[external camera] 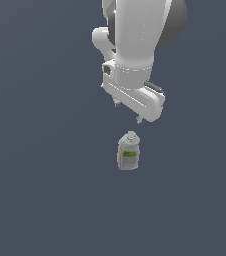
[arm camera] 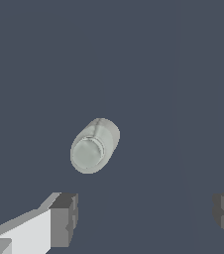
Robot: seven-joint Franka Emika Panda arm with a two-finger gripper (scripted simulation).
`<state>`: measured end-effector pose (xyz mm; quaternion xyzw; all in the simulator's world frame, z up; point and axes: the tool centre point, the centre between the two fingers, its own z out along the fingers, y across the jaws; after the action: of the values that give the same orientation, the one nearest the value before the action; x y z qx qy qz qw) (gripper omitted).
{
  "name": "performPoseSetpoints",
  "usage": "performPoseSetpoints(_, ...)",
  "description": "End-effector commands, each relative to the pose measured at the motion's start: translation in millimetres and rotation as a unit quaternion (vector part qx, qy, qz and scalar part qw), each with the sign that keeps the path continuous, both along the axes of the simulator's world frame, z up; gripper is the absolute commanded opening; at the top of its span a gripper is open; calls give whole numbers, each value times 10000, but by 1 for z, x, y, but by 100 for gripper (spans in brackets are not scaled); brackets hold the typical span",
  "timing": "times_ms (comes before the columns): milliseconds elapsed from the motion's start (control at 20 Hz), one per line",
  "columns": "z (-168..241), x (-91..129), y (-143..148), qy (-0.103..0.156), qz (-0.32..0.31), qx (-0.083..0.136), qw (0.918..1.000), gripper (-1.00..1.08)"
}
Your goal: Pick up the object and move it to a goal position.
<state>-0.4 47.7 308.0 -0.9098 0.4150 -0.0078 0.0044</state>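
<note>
Early going: the gripper (external camera: 128, 113) hangs with fingers spread wide above the upright bottle (external camera: 128, 151), which stands untouched on the surface mid-scene. Grasp, lift and carry all remain.

The bottle (external camera: 128, 152) stands upright on the floor (external camera: 40, 190), cap uppermost. The gripper (external camera: 128, 113) hangs above it, apart from it, its fingertips pointing down, one toward the exterior view's left and one toward its right. In the wrist view the bottle (arm camera: 94, 146) lies off the line between the spread fingers (arm camera: 64, 218)
</note>
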Motion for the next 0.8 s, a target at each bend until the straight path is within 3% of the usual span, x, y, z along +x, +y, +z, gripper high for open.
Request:
performPoseSetpoints(0,-2,5,2,10,-316,6,9995,100)
performPoseSetpoints(350,-10,17,7,36,-1175,18,9931,100)
performPoseSetpoints(750,-19,31,12,64,-2124,22,9772,100)
